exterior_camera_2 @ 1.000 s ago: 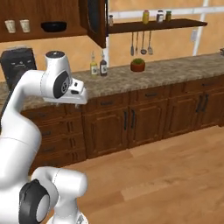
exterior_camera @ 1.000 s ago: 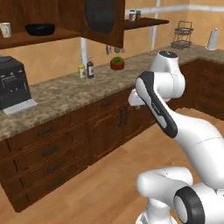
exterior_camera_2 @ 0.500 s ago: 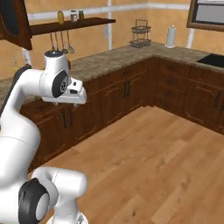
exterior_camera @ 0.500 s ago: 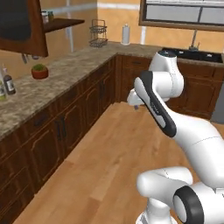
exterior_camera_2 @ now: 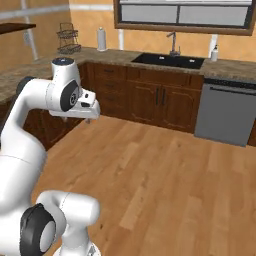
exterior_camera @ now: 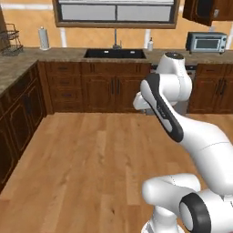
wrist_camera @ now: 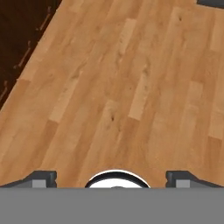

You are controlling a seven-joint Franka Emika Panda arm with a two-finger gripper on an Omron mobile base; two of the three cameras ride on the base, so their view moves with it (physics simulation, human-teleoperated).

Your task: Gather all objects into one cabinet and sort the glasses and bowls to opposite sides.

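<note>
Hanging over bare wooden floor (wrist_camera: 131,87), the gripper (wrist_camera: 111,177) points down at the planks. Its two dark fingertips (wrist_camera: 43,177) stand at the lower left and lower right of the hand view, spread about as wide as they go, with a white, black-rimmed round shape between them at the bottom edge. Dark base cabinets (wrist_camera: 22,35) fill the upper left corner of that view.

From the left base view, the hand sits at the frame's centre, in front of the cabinet run under the sink (exterior_camera: 114,53). A dark reddish-brown wall cabinet (exterior_camera: 214,11) occupies the upper right corner, just above a toaster oven (exterior_camera: 206,42). It is well apart from the gripper, higher and further right in the frame. I cannot tell whether this is the cabinet meant for the gathering, and its inside is too dark to read.

A paper towel roll (exterior_camera: 43,38) stands on the counter at the upper left. In the right base view a wire rack (exterior_camera_2: 69,40) sits at the upper left and a grey dishwasher (exterior_camera_2: 225,115) at the right edge.
</note>
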